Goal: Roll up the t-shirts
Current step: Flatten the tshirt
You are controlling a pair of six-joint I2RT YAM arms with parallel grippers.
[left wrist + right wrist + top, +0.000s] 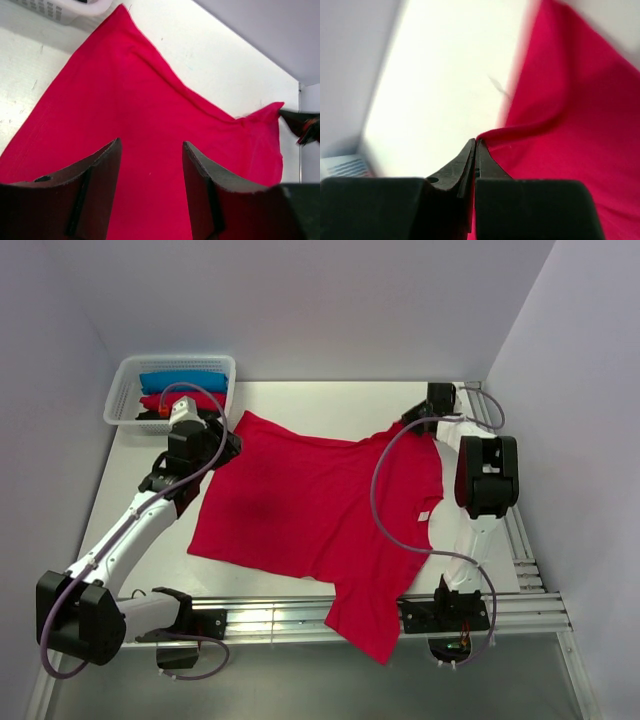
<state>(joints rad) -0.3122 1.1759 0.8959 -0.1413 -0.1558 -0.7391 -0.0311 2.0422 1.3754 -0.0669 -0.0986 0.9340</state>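
A crimson-red t-shirt (310, 505) lies spread flat on the white table, its small white label (424, 515) near the right side. My left gripper (228, 445) hovers over the shirt's far-left corner. In the left wrist view its jaws stand open (151, 142) above red cloth (150, 115), with nothing between them. My right gripper (412, 422) is at the far-right corner, shut (475, 141) on the shirt's edge (570, 125), which rises to the tips. Folded t-shirts, one blue (185, 381) and one red (160, 401), lie in the basket.
A white mesh basket (120, 390) stands at the far-left corner, just behind the left gripper. Metal rails run along the near edge (300, 615) and the right side (525, 540). One part of the red shirt (365, 625) hangs over the near rail. Grey walls close in on three sides.
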